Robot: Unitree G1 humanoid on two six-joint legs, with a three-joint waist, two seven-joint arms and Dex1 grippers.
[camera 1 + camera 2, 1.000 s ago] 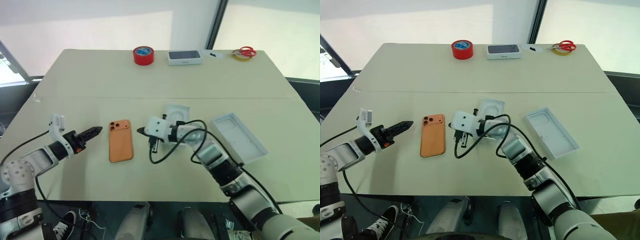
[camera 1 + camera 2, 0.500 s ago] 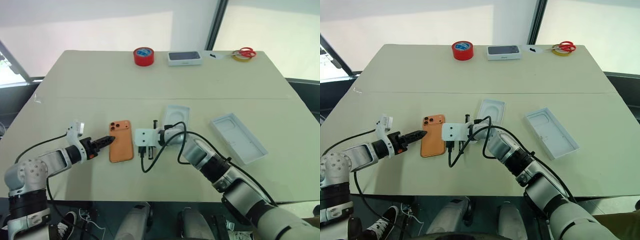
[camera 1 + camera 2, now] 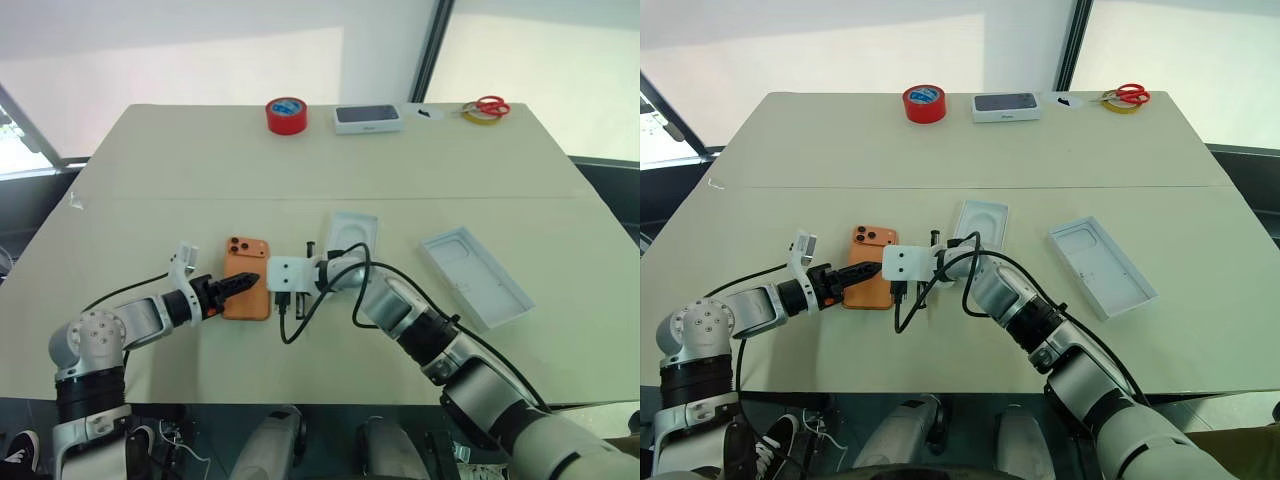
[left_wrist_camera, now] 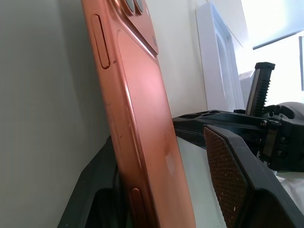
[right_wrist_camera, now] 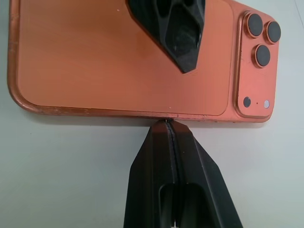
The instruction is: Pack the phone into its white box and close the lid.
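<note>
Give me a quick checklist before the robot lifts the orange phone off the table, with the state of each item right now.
1. Flat orange smartphone lies camera side up on the table: ok.
2. Left pincer straddles the phone's edge, one finger over its back, one under it: ok.
3. Left pincer closed on the phone: not ok, open.
4. Right pincer shut, tips pressed against the phone's opposite long edge as a brace: ok.
5. Shallow white cardboard tray free to receive the phone: ok, it is empty.
6. All-white cardboard lid lying open side up to the right, out of the way: ok.
</note>
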